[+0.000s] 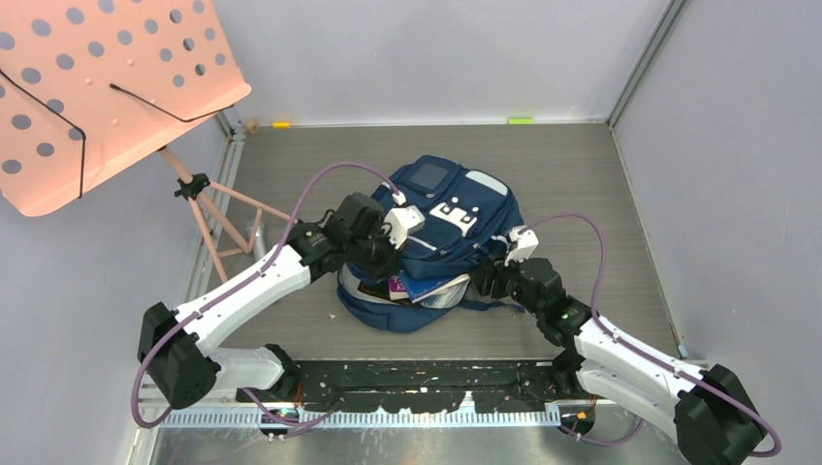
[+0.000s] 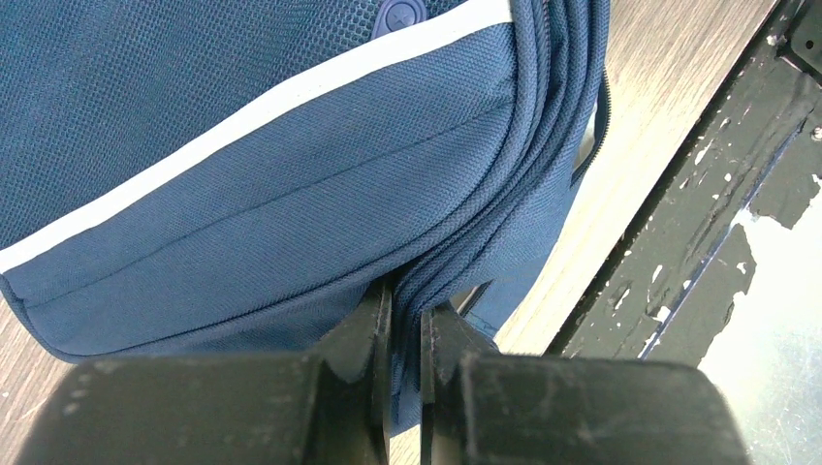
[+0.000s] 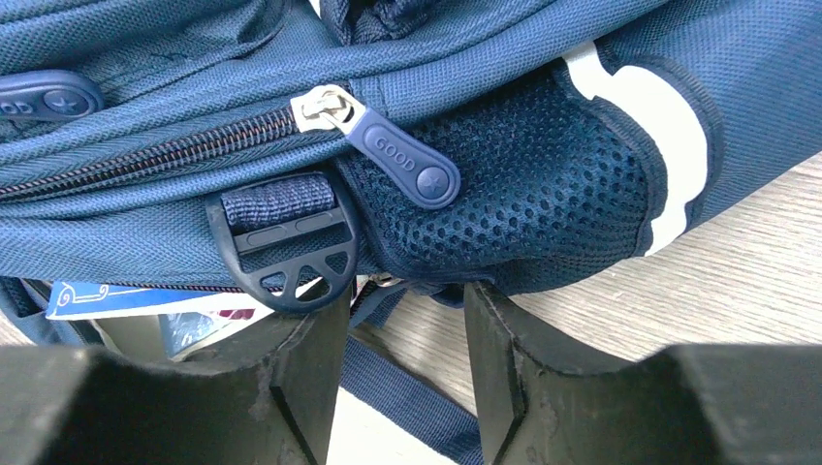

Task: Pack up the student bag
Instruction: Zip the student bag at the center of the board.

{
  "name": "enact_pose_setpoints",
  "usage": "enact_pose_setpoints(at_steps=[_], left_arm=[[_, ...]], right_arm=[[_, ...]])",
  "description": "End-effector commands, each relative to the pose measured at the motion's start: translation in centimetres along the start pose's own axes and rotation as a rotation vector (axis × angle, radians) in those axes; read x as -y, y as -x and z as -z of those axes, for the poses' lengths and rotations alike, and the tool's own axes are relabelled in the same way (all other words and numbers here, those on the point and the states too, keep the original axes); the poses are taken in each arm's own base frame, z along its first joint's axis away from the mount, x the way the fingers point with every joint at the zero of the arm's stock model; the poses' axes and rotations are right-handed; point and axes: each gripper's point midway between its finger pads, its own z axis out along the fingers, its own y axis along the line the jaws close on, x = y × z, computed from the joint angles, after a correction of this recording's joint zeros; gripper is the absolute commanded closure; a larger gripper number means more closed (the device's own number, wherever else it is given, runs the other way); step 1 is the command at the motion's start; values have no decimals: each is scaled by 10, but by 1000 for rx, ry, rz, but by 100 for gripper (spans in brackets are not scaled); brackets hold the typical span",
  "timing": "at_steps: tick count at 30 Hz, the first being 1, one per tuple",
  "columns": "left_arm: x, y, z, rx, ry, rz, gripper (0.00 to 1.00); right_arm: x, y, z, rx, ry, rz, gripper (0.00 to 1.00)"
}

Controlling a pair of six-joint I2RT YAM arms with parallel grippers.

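Observation:
The student bag [image 1: 446, 218], navy with white stripe trim and a white cartoon-face patch, lies on the wood-grain table. Its near end gapes open and books [image 1: 422, 288] show inside. My left gripper [image 1: 380, 260] is shut on a fold of the bag's fabric at the opening's left edge; in the left wrist view [image 2: 405, 320] blue cloth [image 2: 291, 194] runs between the jaws. My right gripper [image 1: 485, 281] is open at the bag's right side. In the right wrist view [image 3: 402, 310] it stands just below a black strap buckle [image 3: 281, 247] and a zipper pull [image 3: 407, 160], holding nothing.
A pink perforated music stand [image 1: 97, 87] on a tripod stands at the far left. A black strip [image 1: 417, 378] runs along the table's near edge between the arm bases. Grey walls close in the table on three sides.

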Motion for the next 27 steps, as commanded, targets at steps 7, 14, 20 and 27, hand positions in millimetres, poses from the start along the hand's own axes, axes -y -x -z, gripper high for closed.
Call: enact_pose_setpoints(at_steps=[7,14,20,27], left_arm=[[-4,13,5,57,5,60,100],[5,11,-3,38,-62,64,100],[10,8,-10,14,-95,85,100],[15,7,-16,2,-134,97,100]], right_arm=[[-8,41,-13,158,17,39,46],[-17,59,-25,207,52,98,48],[-18,63,-42,200,43,133,54],[-20,63,-46,198,29,142,80]])
